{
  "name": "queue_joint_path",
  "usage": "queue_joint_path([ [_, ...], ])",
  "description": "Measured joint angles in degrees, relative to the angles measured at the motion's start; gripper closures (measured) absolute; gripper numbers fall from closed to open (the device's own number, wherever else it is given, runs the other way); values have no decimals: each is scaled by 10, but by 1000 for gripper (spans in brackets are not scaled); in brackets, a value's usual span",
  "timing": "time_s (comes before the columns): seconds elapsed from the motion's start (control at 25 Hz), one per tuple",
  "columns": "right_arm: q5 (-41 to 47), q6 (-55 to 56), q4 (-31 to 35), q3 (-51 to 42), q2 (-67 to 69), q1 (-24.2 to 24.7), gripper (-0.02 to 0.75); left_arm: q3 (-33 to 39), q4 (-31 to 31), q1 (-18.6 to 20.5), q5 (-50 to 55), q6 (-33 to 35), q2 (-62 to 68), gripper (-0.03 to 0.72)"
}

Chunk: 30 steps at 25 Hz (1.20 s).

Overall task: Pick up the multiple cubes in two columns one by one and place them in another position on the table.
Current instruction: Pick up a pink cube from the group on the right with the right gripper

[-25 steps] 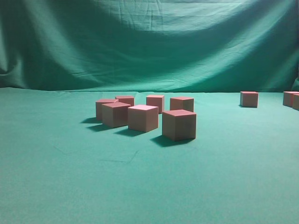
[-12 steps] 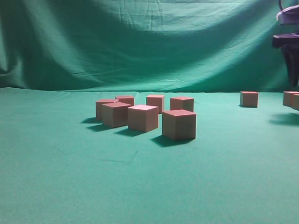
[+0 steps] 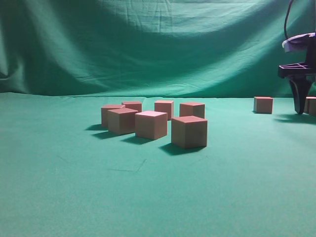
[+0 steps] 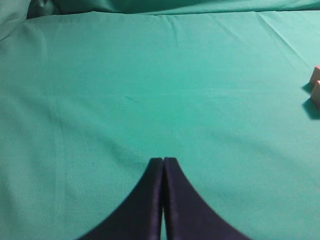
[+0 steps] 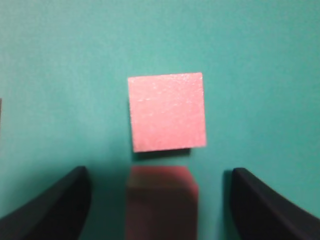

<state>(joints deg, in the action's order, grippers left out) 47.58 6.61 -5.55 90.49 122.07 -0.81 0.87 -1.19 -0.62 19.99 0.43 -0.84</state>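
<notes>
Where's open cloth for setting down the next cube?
Bare table in front of the cube cluster, and a gap between it and the lone cube. Crowded at the far right, where the right tool hangs over cubes.

We're in a staged test setup. Green cloth covers the table (image 3: 59, 197), and a wrinkled green backdrop (image 3: 148, 44) hangs behind.

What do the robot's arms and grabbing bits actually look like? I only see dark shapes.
Each tool has two smooth, matte black fingers tapering to blunt tips: left tool, right tool. From outside, the right tool hangs from a black open frame under a pale lilac-grey housing, with a dark cable curving upward.
</notes>
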Motion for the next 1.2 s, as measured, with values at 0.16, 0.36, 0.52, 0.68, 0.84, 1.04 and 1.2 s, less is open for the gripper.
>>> queue_joint_path([
  [0.16, 0, 0, 1, 1, 0, 0, 320, 0, 0, 0, 0, 0, 0, 688],
  [0.36, 10, 0, 5, 1, 0, 0, 478, 0, 0, 0, 0, 0, 0, 688],
  [0.52, 38, 0, 20, 1, -5, -1, 478, 0, 0, 0, 0, 0, 0, 688],
  [0.68, 83, -9, 24, 1, -37, -26, 478, 0, 0, 0, 0, 0, 0, 688],
  [0.84, 126, -14, 27, 1, -104, -80, 478, 0, 0, 0, 0, 0, 0, 688],
  [1.04, 198, -10, 30, 1, -201, -147, 478, 0, 0, 0, 0, 0, 0, 688],
  [1.2, 212, 18, 30, -36, -277, -183, 478, 0, 0, 0, 0, 0, 0, 688],
])
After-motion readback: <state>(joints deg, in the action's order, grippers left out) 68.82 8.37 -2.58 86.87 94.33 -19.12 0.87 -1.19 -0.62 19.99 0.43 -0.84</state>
